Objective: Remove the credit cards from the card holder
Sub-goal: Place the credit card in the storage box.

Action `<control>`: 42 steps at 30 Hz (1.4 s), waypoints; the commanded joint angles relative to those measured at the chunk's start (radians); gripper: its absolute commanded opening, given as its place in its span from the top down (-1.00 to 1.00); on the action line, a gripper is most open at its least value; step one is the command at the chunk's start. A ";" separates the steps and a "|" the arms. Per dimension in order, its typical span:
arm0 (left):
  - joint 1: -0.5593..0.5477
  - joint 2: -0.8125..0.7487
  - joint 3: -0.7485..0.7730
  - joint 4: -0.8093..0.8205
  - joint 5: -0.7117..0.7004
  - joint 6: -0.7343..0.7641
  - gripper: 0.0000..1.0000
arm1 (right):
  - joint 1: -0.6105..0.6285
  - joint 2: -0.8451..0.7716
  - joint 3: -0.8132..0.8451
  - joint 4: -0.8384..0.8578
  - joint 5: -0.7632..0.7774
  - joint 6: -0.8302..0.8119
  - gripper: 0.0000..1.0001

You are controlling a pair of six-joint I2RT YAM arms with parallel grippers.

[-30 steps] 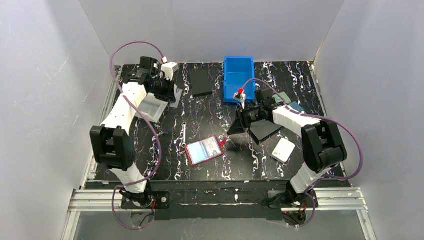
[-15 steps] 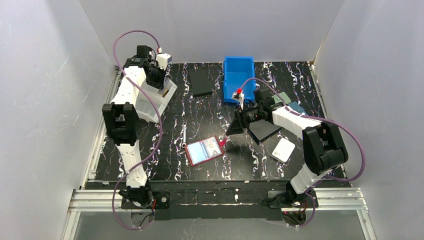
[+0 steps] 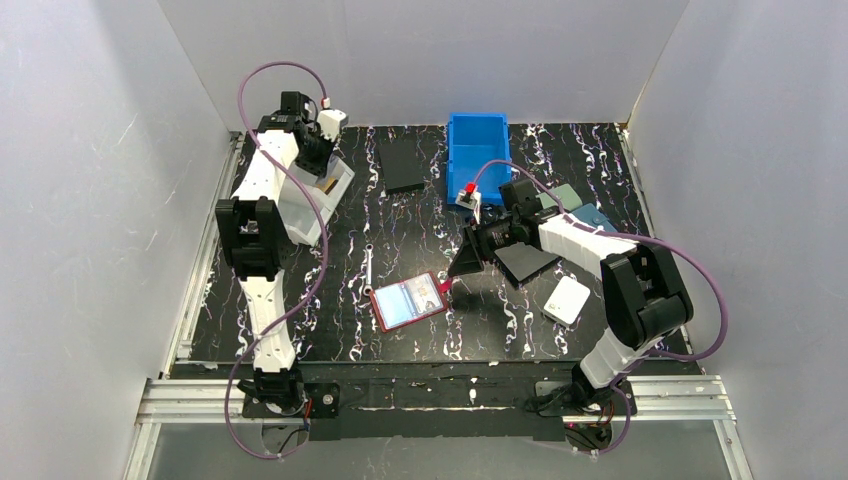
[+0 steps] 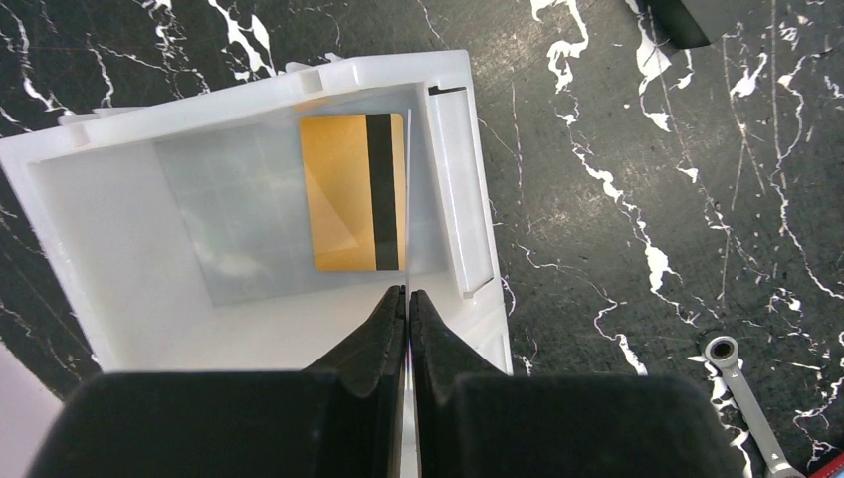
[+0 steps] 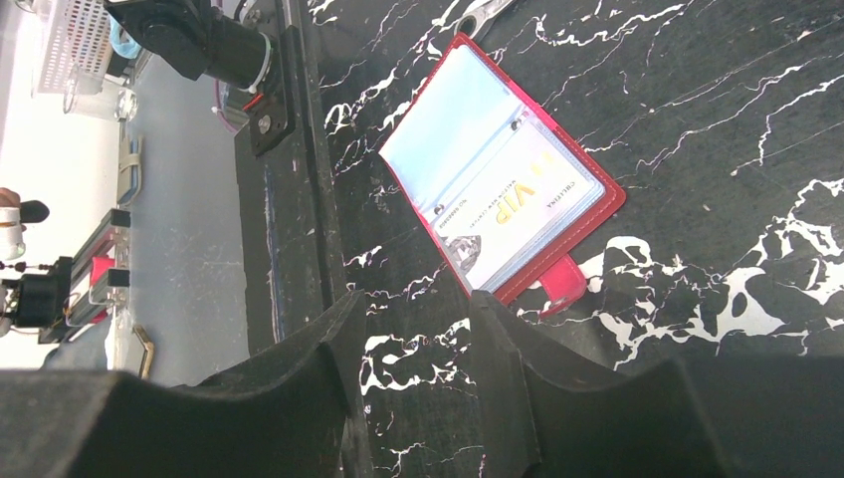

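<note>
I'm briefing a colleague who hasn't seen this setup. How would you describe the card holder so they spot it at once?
On the black marbled table, look at the near middle, between the two arms and left of the right gripper. The card holder lies open there. Its red cover, pale blue pockets and whitish card set it apart from the plain white wallet to its right.

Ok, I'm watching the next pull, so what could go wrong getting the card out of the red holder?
1. The card holder lies loose and open on the table, and the shut left gripper is away over the white tray, so pulling the whitish card may drag the holder along.
2. The open right gripper hovers nearest the snap tab and might pinch that instead.
</note>
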 commanded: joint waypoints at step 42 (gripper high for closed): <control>0.024 0.047 0.031 0.095 -0.150 -0.086 0.57 | 0.008 0.030 0.020 -0.006 -0.016 -0.034 0.00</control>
